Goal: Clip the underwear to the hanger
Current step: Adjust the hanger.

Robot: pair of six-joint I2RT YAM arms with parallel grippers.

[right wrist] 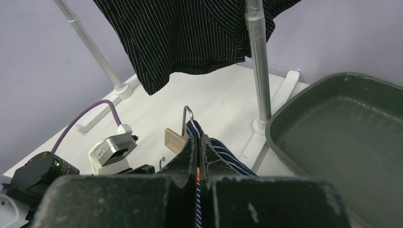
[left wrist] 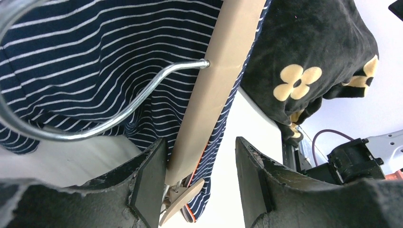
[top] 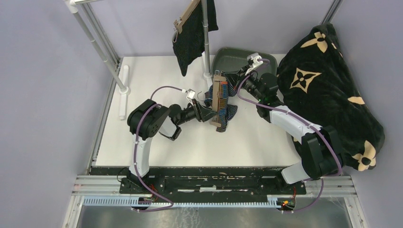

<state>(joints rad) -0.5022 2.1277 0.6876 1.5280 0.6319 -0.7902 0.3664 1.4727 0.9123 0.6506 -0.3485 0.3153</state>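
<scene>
The navy underwear point(top: 231, 113) sits at the middle of the top view, draped around a wooden hanger point(top: 219, 99) that lies between the two arms. The black pinstriped underwear point(top: 189, 35) hangs from a second hanger on the rack at the upper centre. The right gripper point(right wrist: 198, 140) is pinched shut on a fold of the navy cloth, and striped fabric with an orange edge shows between its tips. The left gripper point(left wrist: 199, 142) stands part-open astride the hanger's bar. The bar lies against one finger point(left wrist: 151, 180), with a clear gap to the other, so nothing is clamped there. The hanger's wire hook point(left wrist: 119, 121) curves across the left of that view, and a wooden clip point(left wrist: 183, 202) shows at the bottom, low between the fingers. The garment looks light, thin and limp — it will sag, bunch and slide off the smooth wood unless it is kept taut. It is best taken by the hem or waistband, where the doubled edge gives the tips some bite. The hanger is stiff and light, and looks best gripped on the flat bar near a clip. The likely job is feeding the pinched edge into that clip, and the cloth may slip out of it. The flowered blanket point(top: 323, 90) fills the right of the top view — well apart.
</scene>
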